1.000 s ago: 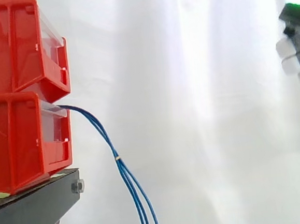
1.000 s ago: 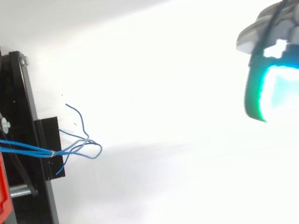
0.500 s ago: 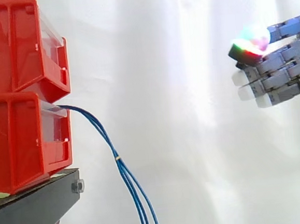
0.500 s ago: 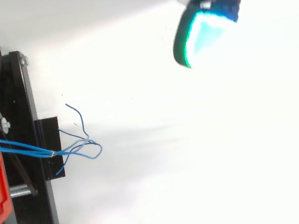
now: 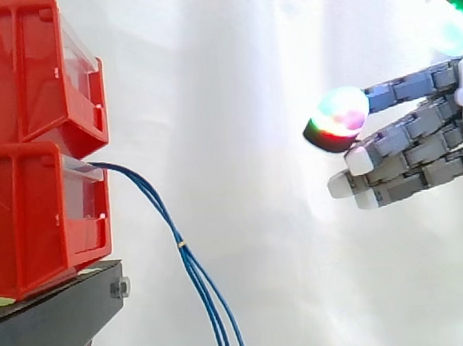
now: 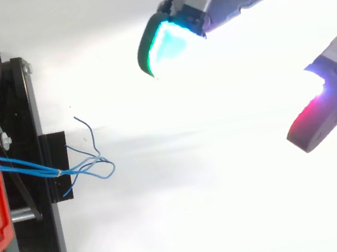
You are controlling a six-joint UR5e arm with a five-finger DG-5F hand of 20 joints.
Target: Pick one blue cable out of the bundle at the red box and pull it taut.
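Side view: approach step, we judge. Grey jointed hand [image 5: 422,146] released, well right of thin blue cable bundle [image 5: 180,245] at red plastic box [image 5: 27,221]; next, pinch one out.

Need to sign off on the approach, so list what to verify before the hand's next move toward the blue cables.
1. The hand is open and holds nothing: ok.
2. The blue cables hang free from the lower red box: ok.
3. The space between the hand and the blue cables is free of obstacles: ok.
4. One cable is singled out: not ok. The strands run together, tied by a small band.
5. The hand touches a cable: not ok. A wide gap lies between them.
6. A cable is taut: not ok. All hang slack.
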